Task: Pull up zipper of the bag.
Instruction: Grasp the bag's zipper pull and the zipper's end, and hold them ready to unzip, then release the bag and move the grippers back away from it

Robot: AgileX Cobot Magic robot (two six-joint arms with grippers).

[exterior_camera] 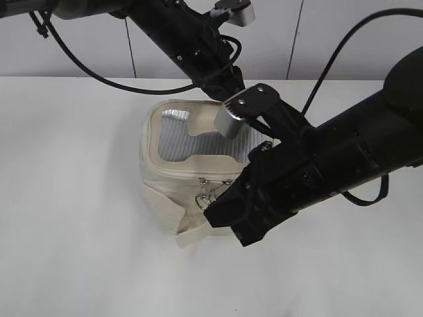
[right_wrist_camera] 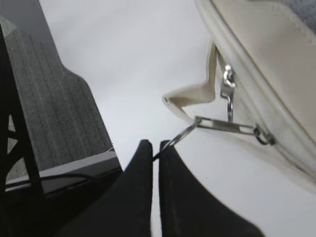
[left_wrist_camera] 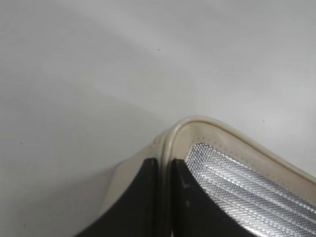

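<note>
Your bag (exterior_camera: 178,178) sits near the middle of the white surface (exterior_camera: 66,198), lid up, with its strap (exterior_camera: 168,211) trailing off toward 7 o'clock. Your left claw (left_wrist_camera: 165,197) is pinched shut on the lid rim (left_wrist_camera: 197,124) at the bag's far edge, around 12 o'clock, anchoring it. Your right claw (right_wrist_camera: 157,158) is closed on a ring pull (right_wrist_camera: 177,137), whose flat metal tab runs taut to a slider (right_wrist_camera: 261,136) on the zipper (right_wrist_camera: 247,84); a second slider (right_wrist_camera: 227,86) hangs close by at the front wall. You appear to be at the pulling step, grip made. Next, draw the ring steadily along the track around the rim, keeping the pull in line with the teeth while the left claw holds the bag from sliding.
</note>
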